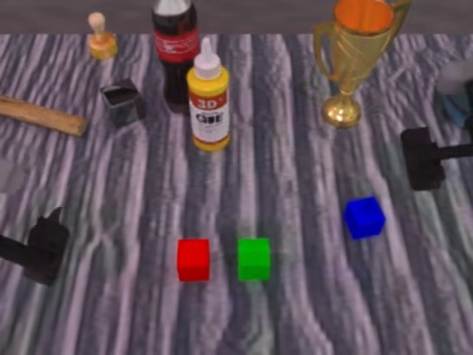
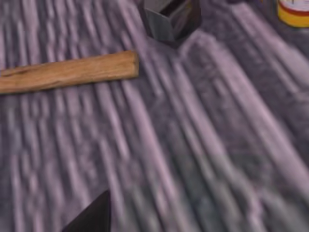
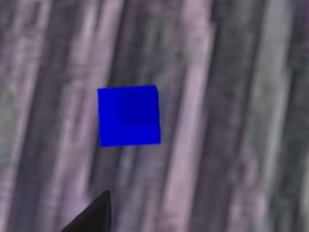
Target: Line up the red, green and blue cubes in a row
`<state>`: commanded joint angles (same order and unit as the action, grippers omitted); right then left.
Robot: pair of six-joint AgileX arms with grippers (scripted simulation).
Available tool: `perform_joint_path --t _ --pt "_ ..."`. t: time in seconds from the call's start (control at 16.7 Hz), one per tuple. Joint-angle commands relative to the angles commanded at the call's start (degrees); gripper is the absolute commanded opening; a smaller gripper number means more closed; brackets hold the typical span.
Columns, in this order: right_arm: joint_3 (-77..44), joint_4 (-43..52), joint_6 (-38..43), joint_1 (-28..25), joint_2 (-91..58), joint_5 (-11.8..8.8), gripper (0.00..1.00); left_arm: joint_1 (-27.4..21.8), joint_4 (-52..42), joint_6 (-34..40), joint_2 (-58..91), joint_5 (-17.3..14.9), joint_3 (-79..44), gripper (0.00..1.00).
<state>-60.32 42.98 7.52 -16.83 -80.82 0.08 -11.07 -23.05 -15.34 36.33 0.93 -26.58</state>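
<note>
The red cube and the green cube sit side by side near the table's front, a small gap between them. Off to the right and slightly farther back lies the blue cube, which also fills the middle of the right wrist view. My right gripper hovers behind and to the right of the blue cube, open, clear of it; one dark fingertip shows. My left gripper stays at the front left, open and holding nothing, with one fingertip in view.
Along the back stand a cola bottle, a yellow glue bottle, a gold trophy and a small wooden stamp. A glossy black box and a wooden hammer handle lie at the back left.
</note>
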Motion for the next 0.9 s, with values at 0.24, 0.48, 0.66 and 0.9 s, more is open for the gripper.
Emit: perform_joint_path --t 0.24,0.48,0.66,0.9 --pt "-14.4 10.1 1.8 -3.9 -20.1 0.0 1.00 6.7 11.1 7.6 -18.9 -0.2 14.9 1.00" --pt "-25.0 16.8 3.1 -6.7 -32.6 0.0 1.00 10.9 19.7 13.2 -31.4 -0.7 23.8 1.00" --pt "-28.6 18.8 3.6 -7.7 -36.2 0.0 1.00 12.1 22.8 15.2 -36.0 -0.9 26.4 1.00" --pt "-28.9 18.9 3.6 -7.7 -36.5 0.0 1.00 12.2 23.0 15.3 -36.3 -0.9 26.6 1.00"
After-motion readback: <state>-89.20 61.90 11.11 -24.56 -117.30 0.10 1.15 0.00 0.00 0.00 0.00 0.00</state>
